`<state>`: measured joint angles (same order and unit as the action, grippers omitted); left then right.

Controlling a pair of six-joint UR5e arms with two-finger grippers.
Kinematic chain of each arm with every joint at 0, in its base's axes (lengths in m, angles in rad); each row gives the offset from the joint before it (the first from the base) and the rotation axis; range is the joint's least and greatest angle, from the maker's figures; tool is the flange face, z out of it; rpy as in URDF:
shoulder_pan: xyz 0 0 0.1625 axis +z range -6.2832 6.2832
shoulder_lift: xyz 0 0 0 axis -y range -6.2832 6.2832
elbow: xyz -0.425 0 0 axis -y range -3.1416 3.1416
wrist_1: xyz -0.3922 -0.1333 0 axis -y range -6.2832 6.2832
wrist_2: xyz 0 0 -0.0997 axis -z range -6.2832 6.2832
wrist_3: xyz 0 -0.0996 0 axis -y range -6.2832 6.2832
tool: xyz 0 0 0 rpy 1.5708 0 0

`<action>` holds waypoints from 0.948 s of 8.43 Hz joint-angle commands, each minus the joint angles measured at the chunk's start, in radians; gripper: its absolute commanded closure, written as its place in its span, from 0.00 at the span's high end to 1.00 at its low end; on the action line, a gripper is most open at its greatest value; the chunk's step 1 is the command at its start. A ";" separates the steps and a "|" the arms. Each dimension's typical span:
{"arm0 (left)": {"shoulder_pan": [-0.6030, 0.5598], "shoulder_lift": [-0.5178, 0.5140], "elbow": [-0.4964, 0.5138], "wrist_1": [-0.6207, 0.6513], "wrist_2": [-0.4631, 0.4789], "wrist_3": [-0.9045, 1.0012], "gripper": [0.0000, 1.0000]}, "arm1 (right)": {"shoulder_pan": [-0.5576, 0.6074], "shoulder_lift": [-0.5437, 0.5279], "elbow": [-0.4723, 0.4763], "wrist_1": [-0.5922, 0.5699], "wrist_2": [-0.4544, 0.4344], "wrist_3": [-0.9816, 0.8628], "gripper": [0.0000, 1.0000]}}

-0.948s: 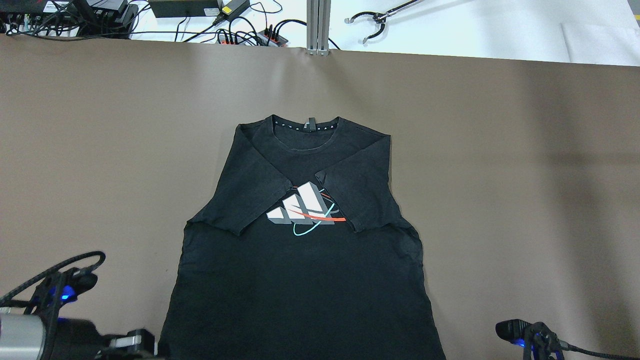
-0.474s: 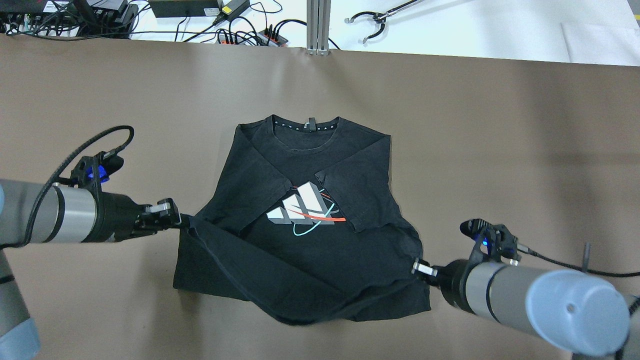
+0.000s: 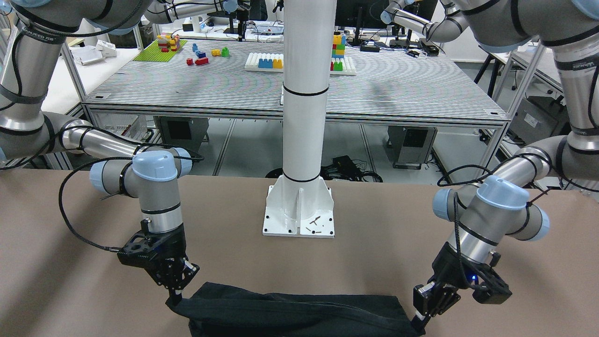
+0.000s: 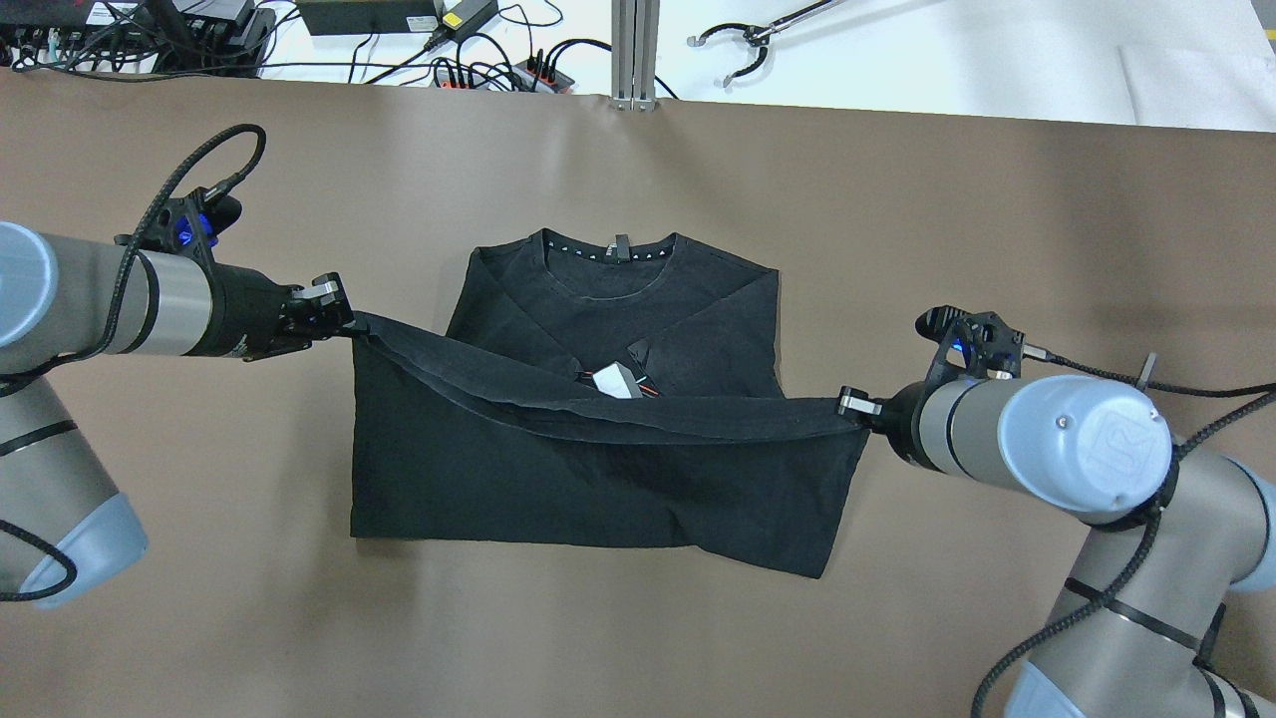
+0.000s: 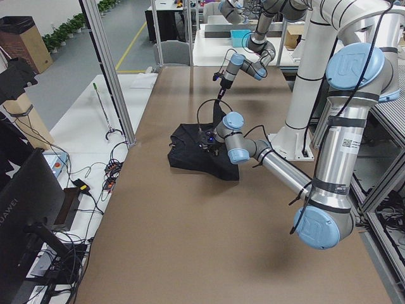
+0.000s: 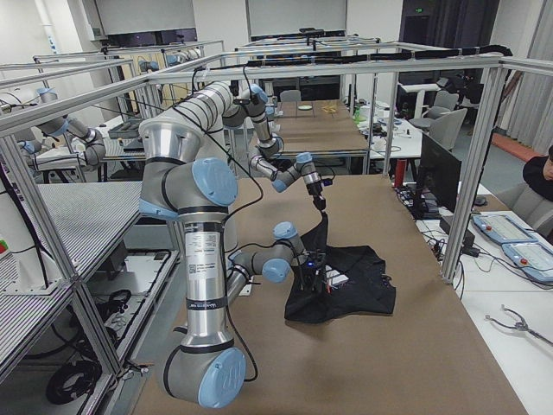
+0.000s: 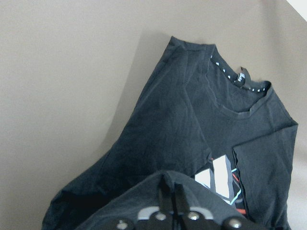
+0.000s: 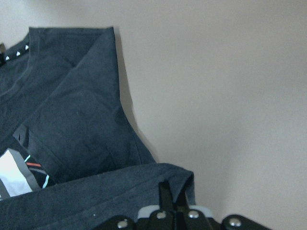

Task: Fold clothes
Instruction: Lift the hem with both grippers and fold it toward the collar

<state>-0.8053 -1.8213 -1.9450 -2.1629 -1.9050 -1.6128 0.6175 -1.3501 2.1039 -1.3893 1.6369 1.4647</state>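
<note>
Overhead exterior: black T-shirt point(image 4: 598, 489) lies mid-way along the table point(image 4: 997, 229), collar toward the far edge. Left gripper point(image 4: 344, 321) is pinched tight on the hem's left corner, right gripper point(image 4: 855, 407) on its right corner. Hem hangs raised and stretched between them, across the logo print point(image 4: 618, 381), hiding most of it. Wrist views agree: fabric clamped, no gap between the fingers.

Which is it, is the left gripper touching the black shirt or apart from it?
Touching. The left wrist view shows the left gripper shut on the raised hem of the black shirt, with fabric bunched around its fingertips.
</note>
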 commanded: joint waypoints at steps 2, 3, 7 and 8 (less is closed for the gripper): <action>-0.077 -0.200 0.274 -0.002 0.004 0.030 0.00 | 0.116 0.199 -0.218 -0.005 0.006 -0.069 0.00; -0.084 -0.243 0.341 -0.002 0.026 0.036 0.00 | 0.135 0.239 -0.278 -0.002 0.006 -0.070 0.00; -0.083 -0.433 0.657 -0.012 0.086 0.070 0.01 | 0.166 0.388 -0.638 0.165 0.008 -0.121 0.00; -0.089 -0.429 0.673 -0.014 0.086 0.126 0.68 | 0.175 0.388 -0.656 0.176 0.008 -0.153 0.57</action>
<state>-0.8891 -2.2212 -1.3538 -2.1700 -1.8319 -1.5436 0.7820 -0.9771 1.5384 -1.2802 1.6451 1.3606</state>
